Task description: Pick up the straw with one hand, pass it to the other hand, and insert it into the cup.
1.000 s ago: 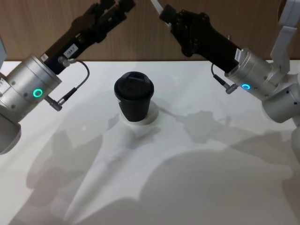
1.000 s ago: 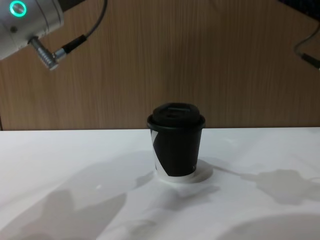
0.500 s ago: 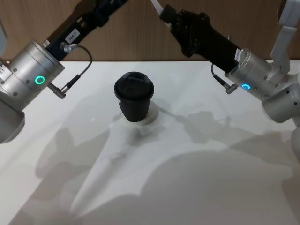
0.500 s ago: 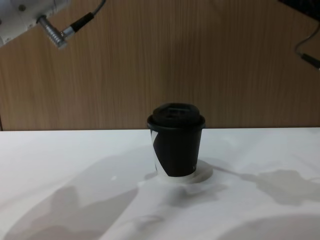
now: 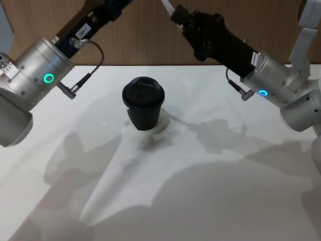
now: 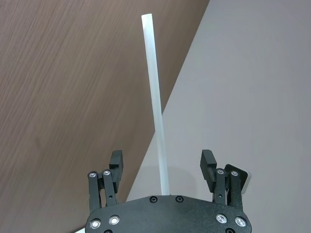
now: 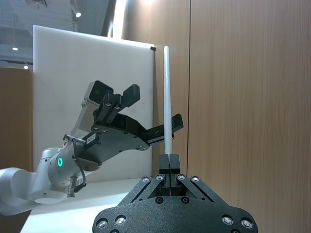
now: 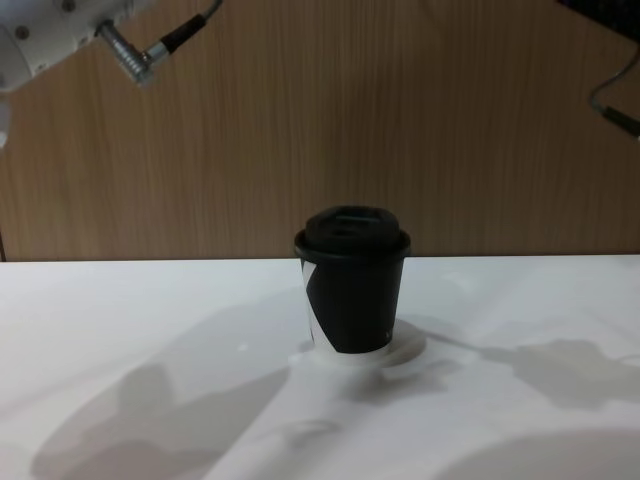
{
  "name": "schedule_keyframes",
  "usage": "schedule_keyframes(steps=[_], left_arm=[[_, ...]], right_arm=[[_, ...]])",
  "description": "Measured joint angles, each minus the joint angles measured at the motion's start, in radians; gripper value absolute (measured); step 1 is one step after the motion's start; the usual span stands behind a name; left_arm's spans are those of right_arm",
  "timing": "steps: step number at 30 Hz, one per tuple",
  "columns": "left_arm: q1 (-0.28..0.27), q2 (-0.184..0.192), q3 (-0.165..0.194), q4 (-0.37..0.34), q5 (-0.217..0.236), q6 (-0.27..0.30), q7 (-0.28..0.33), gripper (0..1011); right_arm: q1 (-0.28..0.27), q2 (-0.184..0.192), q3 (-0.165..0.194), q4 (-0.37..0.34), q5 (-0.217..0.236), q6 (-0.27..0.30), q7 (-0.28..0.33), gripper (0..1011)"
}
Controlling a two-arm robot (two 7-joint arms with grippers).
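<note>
Blocky black fingers pressed together on the foot of the thin, straight white straw [image 7: 166, 102], the right gripper [image 7: 168, 162] holds it aloft beyond the cup [image 5: 143, 103]. The left gripper [image 6: 162, 162] flanks the straw with its fingers spread wide, clear of it. The lidded black paper cup stands on the matte white table [image 5: 210, 175], before a wood-grain wall [image 8: 480, 120].

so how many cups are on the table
1: the cup stands lidded in the middle of the table, lower than the left gripper and right gripper; no other seems hidden.
</note>
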Motion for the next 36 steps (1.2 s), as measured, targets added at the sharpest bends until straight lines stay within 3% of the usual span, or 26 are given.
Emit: schedule_keyframes(steps=[32,36], left_arm=[[-0.081,-0.027,0.032,0.067,-0.024,-0.03,-0.008,1001],[-0.09,-0.029,0.038,0.074,-0.025,-0.032,-0.007,949]], right_arm=[[0.0,0.0,0.0,0.0,0.0,0.0,0.0,7],[0.0,0.0,0.0,0.0,0.0,0.0,0.0,8]])
